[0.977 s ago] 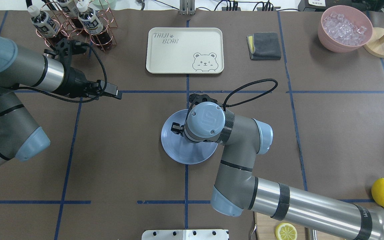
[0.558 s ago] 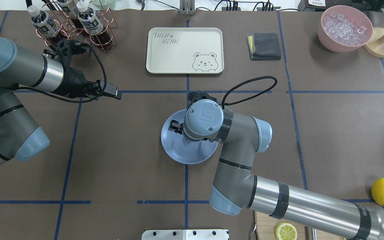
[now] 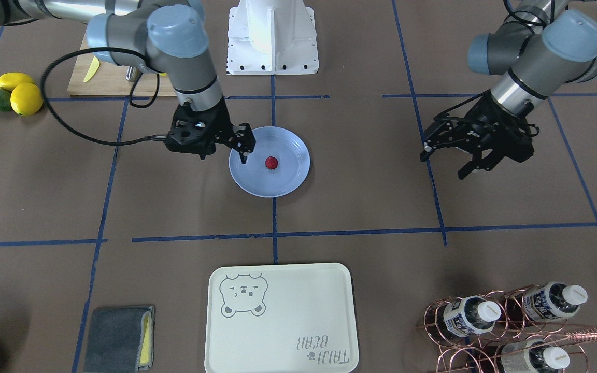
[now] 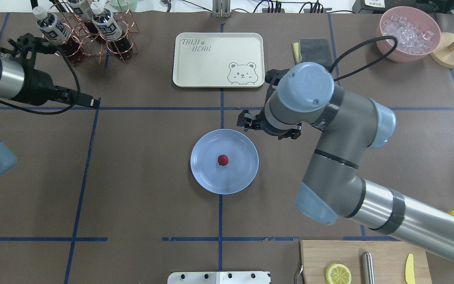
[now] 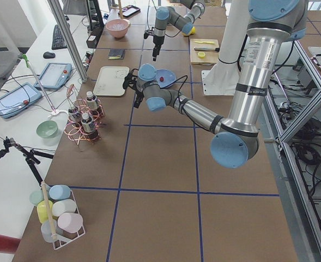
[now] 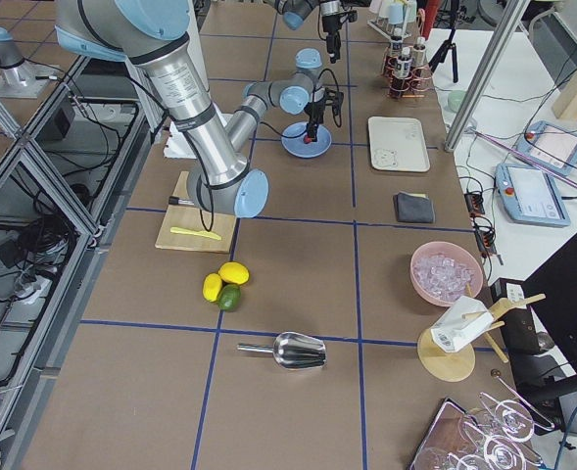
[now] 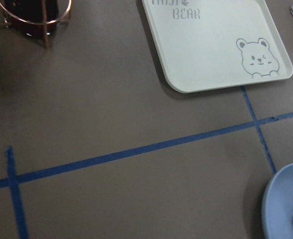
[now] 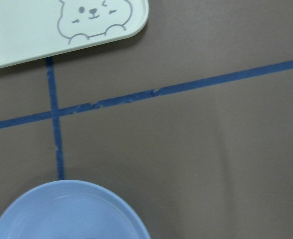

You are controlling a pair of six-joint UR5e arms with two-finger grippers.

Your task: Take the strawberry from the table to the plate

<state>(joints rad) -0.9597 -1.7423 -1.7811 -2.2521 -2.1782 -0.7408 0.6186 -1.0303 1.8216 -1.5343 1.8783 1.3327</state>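
The right gripper (image 3: 246, 149) has its fingers spread and holds nothing. They hang in the air at the plate's edge, on the side towards the tray (image 4: 211, 59), and do not touch the plate. A second ago this gripper was low over the middle of the plate, and its wrist hid whatever lay beneath it. Now the arm has lifted and drawn back past the rim. Its wrist camera shows only a slice of the plate's edge, the bare table and a corner of the tray.

With the arm out of the way, the strawberry (image 4: 222, 159) is in plain sight. It sits alone near the centre of the plate (image 4: 211, 179), well inside the rim and touching nothing else. It looks settled, with no sign of rolling, though one moment cannot prove that.

The left gripper (image 3: 444, 166) also has its fingers spread and empty. It hovers above the table (image 4: 132, 177), well apart from the plate, and it too has pulled back: in the overhead view it now sits closer to the left edge than before. Its wrist camera catches the plate and the berry only at the lower right corner.

The berry has been let go where the task wants it, so I judge the placing done. What remains, if anything, is for both arms to clear away. The only risk I can see is the berry rolling, and the plate's raised rim should hold it.
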